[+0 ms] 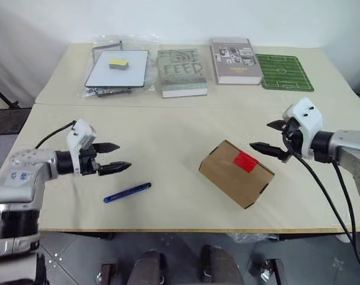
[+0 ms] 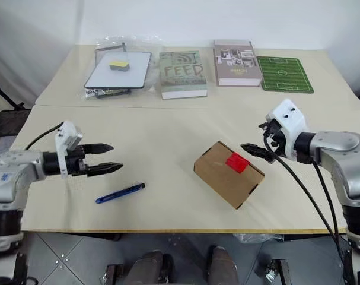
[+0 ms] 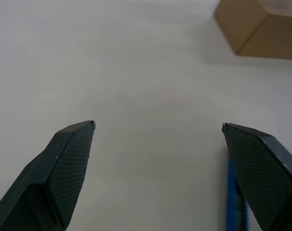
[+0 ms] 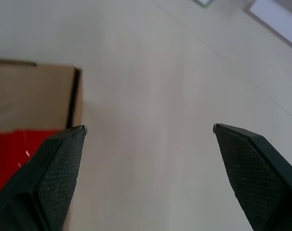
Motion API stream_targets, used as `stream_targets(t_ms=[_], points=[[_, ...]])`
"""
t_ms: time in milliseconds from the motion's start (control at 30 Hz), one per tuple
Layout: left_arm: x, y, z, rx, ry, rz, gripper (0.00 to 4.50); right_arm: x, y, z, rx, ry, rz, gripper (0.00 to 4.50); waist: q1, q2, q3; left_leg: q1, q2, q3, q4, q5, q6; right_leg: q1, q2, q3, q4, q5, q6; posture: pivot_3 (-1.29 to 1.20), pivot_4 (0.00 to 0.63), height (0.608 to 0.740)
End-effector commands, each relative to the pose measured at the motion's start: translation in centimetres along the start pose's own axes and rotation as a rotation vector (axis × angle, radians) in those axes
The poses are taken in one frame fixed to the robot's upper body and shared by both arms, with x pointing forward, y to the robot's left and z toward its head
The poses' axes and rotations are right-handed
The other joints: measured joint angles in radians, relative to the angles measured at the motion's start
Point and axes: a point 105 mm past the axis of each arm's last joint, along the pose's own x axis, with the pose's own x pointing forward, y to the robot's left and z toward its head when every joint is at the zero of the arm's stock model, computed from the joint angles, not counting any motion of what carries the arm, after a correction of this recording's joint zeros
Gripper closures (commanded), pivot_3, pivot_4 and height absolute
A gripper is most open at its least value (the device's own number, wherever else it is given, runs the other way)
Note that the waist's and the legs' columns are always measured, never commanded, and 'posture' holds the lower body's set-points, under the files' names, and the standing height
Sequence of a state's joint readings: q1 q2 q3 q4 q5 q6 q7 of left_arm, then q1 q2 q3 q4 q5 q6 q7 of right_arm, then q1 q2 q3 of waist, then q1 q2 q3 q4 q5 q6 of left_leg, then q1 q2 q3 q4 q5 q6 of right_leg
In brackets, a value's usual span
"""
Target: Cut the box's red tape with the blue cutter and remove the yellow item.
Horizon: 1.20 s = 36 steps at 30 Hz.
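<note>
Left tool (image 1: 111, 158) hovers with fingers wide apart and empty, the blue cutter (image 1: 127, 192) lying flat on the desk (image 1: 168, 130) just off at its 5 o'clock; right tool (image 1: 273, 140) likewise spread and empty, just beside the box (image 1: 236, 173) at the box's 2 o'clock. Red tape (image 1: 245, 160) uncut on the top edge, box closed, yellow item presumably inside. Risks: the slim cutter may skid or roll under a shallow pinch, and the unheld box could slide or turn once the blade presses.
</note>
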<state>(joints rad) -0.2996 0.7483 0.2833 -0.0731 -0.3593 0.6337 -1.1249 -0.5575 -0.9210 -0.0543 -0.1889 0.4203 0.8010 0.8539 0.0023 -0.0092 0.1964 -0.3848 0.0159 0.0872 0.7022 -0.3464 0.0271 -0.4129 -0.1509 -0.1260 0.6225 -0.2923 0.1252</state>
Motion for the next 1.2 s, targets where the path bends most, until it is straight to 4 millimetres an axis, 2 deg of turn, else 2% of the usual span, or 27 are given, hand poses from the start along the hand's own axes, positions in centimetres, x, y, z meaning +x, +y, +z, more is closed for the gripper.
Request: stream_targets(t_ms=[33, 267, 333, 600, 733, 833, 967, 1033, 1133, 1200], points=[[-1.2, -1.5, 0.9, 0.075, -0.093, -0.025, 0.0, 0.3, 0.7, 1.3, -0.025, -0.051, 0.058, 0.06, 0.0, 0.0, 0.0, 0.0, 0.0, 0.0, 0.0, 0.0, 0.0, 0.0, 0.0, -0.001, 0.0, 0.0, 0.0, 0.0, 0.15, 0.74], [-1.7, -3.8, -1.8, 0.12, -0.027, -0.095, 0.0, 0.8, 1.8, 1.2, -0.034, -0.048, 0.113, 0.06, -0.004, 0.0, 0.0, 0.0, 0.0, 0.002, -0.001, 0.0, 0.0, -0.001, 0.0, 0.0, 0.0, 0.0, -0.001, 0.0, 0.15, 0.74], [-1.9, -4.2, -3.5, 0.132, 0.052, -0.122, 0.0, 0.8, 1.9, 1.0, -0.036, -0.046, 0.112, 0.06, -0.004, 0.0, 0.0, 0.0, 0.0, 0.003, -0.001, 0.0, 0.0, -0.001, 0.0, 0.0, 0.0, 0.0, -0.001, 0.0, 0.15, 0.74], [-3.4, -4.3, -7.9, 0.123, 0.222, -0.178, 0.0, 1.0, 1.9, 0.8, -0.039, -0.045, 0.103, 0.06, -0.005, 0.0, 0.0, 0.001, 0.001, 0.003, -0.002, 0.0, 0.0, -0.001, 0.0, 0.001, 0.0, 0.001, -0.001, 0.0, 0.15, 0.74], [-3.7, -3.6, -9.7, 0.131, 0.316, -0.166, 0.0, 1.0, 1.9, 0.7, -0.037, -0.045, 0.099, 0.06, -0.006, 0.002, -0.001, 0.005, 0.001, 0.004, -0.004, 0.0, 0.0, -0.001, 0.0, 0.005, 0.0, 0.001, -0.001, 0.0, 0.15, 0.74], [-3.6, -3.7, -9.7, 0.119, 0.295, -0.181, 0.57, 0.9, 1.9, 0.7, -0.036, -0.042, 0.096, 0.0, -0.007, 0.004, -0.002, 0.011, 0.001, 0.006, -0.006, 0.0, 0.0, 0.002, 0.0, 0.008, 0.001, 0.001, -0.001, 0.0, 0.15, 0.74], [-3.5, -3.6, -10.5, 0.114, 0.352, -0.197, 1.67, 0.9, 1.9, 0.8, -0.036, -0.044, 0.09, 0.0, -0.01, 0.006, -0.003, 0.014, 0.002, 0.009, -0.008, -0.001, 0.0, 0.002, 0.0, 0.011, 0.002, 0.001, -0.002, 0.0, 0.15, 0.74], [-3.4, -3.4, -11.0, 0.116, 0.392, -0.198, 1.67, 0.9, 1.8, 0.7, -0.036, -0.044, 0.086, 0.0, -0.01, 0.009, -0.005, 0.015, 0.002, 0.01, -0.009, -0.001, -0.001, 0.002, 0.0, 0.011, 0.002, 0.001, -0.002, 0.0, 0.15, 0.74], [-3.3, -3.6, -11.3, 0.132, 0.398, -0.218, 2.21, 0.9, 1.9, 0.7, -0.035, -0.044, 0.084, 0.0, -0.009, 0.017, -0.01, 0.015, 0.001, 0.01, -0.01, -0.001, 0.0, 0.002, 0.0, 0.012, 0.001, 0.001, -0.002, 0.0, 0.15, 0.74], [-3.2, -3.6, -11.4, 0.135, 0.401, -0.225, 2.75, 0.8, 1.9, 0.7, -0.034, -0.042, 0.082, 0.0, -0.01, 0.018, -0.011, 0.016, 0.001, 0.012, -0.01, -0.002, 0.0, 0.002, 0.0, 0.012, 0.001, 0.001, -0.002, 0.0, 0.15, 0.74]])
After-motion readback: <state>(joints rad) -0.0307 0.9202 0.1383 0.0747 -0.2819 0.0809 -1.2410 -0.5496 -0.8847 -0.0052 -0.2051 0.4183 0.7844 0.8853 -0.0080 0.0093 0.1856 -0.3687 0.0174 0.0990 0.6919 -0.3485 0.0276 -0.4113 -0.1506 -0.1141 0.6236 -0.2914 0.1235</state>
